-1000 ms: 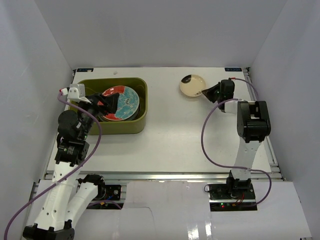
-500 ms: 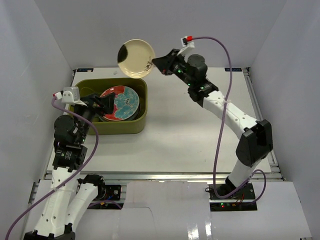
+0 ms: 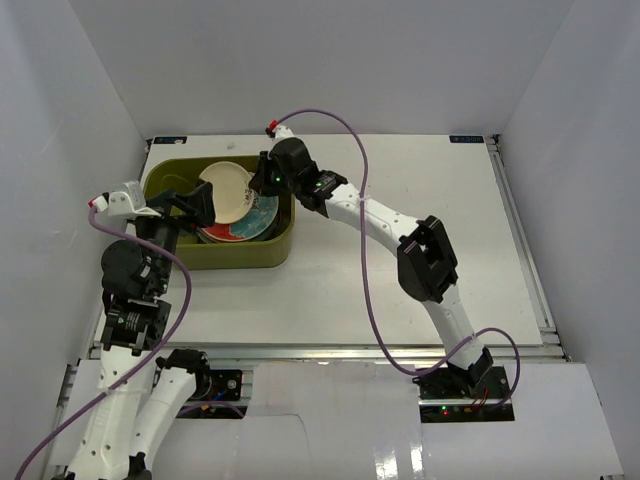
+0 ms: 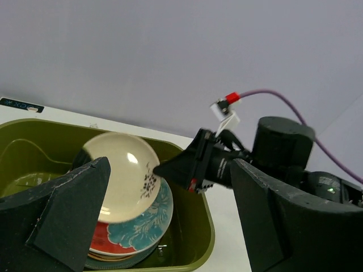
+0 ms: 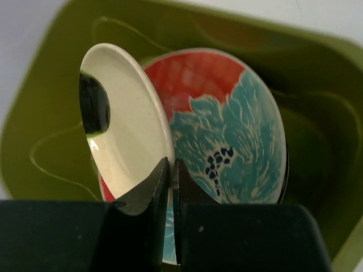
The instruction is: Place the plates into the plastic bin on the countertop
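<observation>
The olive-green plastic bin [image 3: 240,258] stands at the back left of the white countertop [image 3: 400,260]. A stack of plates lies in it, the red-teal plate [image 3: 256,224] on top. My right gripper [image 3: 258,183] is shut on the rim of the small cream plate [image 3: 228,190] and holds it tilted, almost on edge, just above the stack. The right wrist view shows the shut gripper [image 5: 171,170] pinching the cream plate [image 5: 127,130] beside the red-teal plate [image 5: 238,130]. My left gripper [image 3: 203,207] hangs open and empty over the bin's left side, its fingers [image 4: 68,209] framing the cream plate [image 4: 119,175].
White walls enclose the countertop on three sides. The right arm [image 3: 420,255] stretches diagonally across the table from its base at the front right to the bin, trailing a purple cable [image 3: 365,300]. The bin's left side lies under the left gripper.
My right arm lifted the cream plate from the back right of the table, swung it left through the air and brought it down over the stack. The left gripper drew back slightly, still open.
</observation>
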Action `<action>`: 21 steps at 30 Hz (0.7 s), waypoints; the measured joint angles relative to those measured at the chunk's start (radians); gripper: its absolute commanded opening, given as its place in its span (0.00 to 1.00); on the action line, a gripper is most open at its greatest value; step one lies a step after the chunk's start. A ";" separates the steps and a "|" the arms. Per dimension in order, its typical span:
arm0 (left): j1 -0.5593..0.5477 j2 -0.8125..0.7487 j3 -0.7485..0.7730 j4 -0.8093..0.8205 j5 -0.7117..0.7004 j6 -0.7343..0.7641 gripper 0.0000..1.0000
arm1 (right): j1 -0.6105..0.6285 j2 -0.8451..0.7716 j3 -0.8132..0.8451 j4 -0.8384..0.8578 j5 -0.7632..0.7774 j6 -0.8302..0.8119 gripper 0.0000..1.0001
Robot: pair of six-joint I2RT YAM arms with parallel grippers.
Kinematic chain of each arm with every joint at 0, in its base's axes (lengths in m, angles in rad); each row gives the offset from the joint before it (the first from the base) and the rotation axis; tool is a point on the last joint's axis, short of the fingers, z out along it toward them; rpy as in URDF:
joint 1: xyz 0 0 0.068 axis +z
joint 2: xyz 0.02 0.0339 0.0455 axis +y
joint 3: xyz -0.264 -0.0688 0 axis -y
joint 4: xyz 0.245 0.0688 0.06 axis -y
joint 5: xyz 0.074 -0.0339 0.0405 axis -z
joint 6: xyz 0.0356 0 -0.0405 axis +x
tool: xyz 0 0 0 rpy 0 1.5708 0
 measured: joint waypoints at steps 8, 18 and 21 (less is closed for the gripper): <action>-0.001 0.001 0.000 0.000 0.000 0.002 0.98 | 0.016 0.031 -0.011 -0.082 0.048 -0.013 0.39; -0.001 0.014 -0.001 0.004 0.001 0.002 0.98 | 0.024 0.011 -0.040 -0.039 0.070 -0.016 0.84; -0.001 0.020 -0.001 0.005 0.001 0.002 0.98 | 0.022 -0.006 -0.041 -0.036 0.069 -0.020 0.97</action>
